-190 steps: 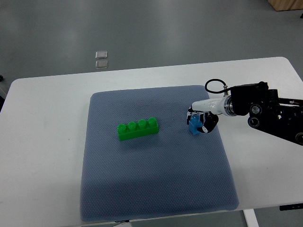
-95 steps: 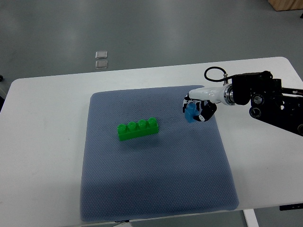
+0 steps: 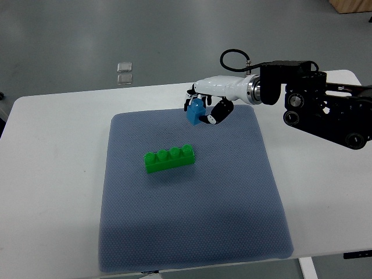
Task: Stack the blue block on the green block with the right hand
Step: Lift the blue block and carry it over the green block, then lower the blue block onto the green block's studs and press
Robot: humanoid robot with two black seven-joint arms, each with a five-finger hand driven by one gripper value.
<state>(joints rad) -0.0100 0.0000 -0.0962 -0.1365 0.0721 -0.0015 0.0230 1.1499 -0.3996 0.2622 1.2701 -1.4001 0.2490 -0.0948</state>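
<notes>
Green block [image 3: 170, 158] lies mid-mat [image 3: 192, 232] on the surface [image 3: 52, 174], nothing stacked yet; farther, slightly right, right hand [image 3: 203, 107] grips blue block [image 3: 195, 111] aloft near the mat's far edge, placement remaining.

A robotics lab or test room. A plain white bench [image 3: 52, 174] with rounded corners stands on a bare, smooth grey floor [image 3: 116, 35]. A blue-grey textured mat [image 3: 192, 232] covers the middle of the bench. On the floor beyond the bench lie two small pale square plates [image 3: 124, 72]. A black-and-white robot arm [image 3: 314, 107] reaches over the bench's right side.
</notes>
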